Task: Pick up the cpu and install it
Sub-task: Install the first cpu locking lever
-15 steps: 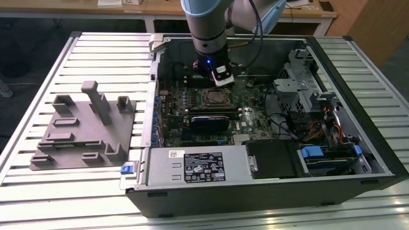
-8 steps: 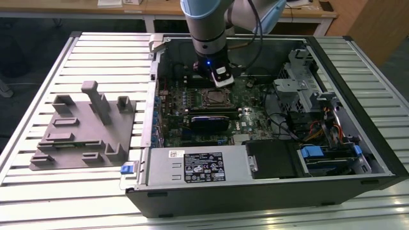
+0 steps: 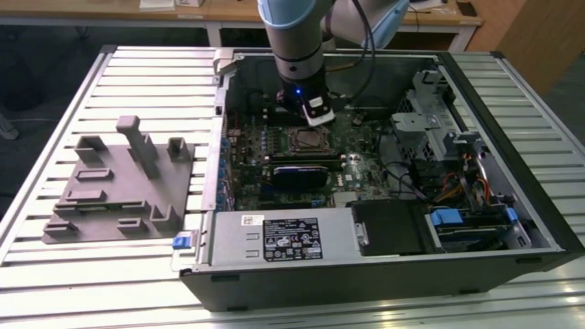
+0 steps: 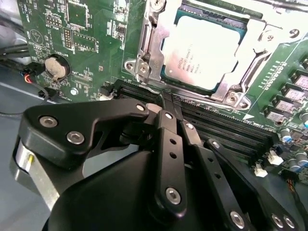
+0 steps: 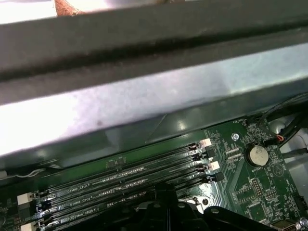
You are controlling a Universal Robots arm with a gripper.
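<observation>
The cpu (image 4: 204, 50) already lies flat in the motherboard socket (image 4: 144, 45), silvery top up, inside the open computer case (image 3: 539, 226) on the desk (image 3: 146, 82). In the second wrist view it sits at about one o'clock from the jaws (image 4: 168, 108), just beyond the memory slots (image 4: 226, 127). The jaws are pinched together and hold nothing, poised just short of the socket.

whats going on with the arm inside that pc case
A robot arm is reaching into an open computer case lying on a slatted table. Its gripper hangs just above the motherboard's memory slots, beside the socket. The cpu already sits in that socket, with nothing on it. A grey plastic fixture lies beside the case.
</observation>
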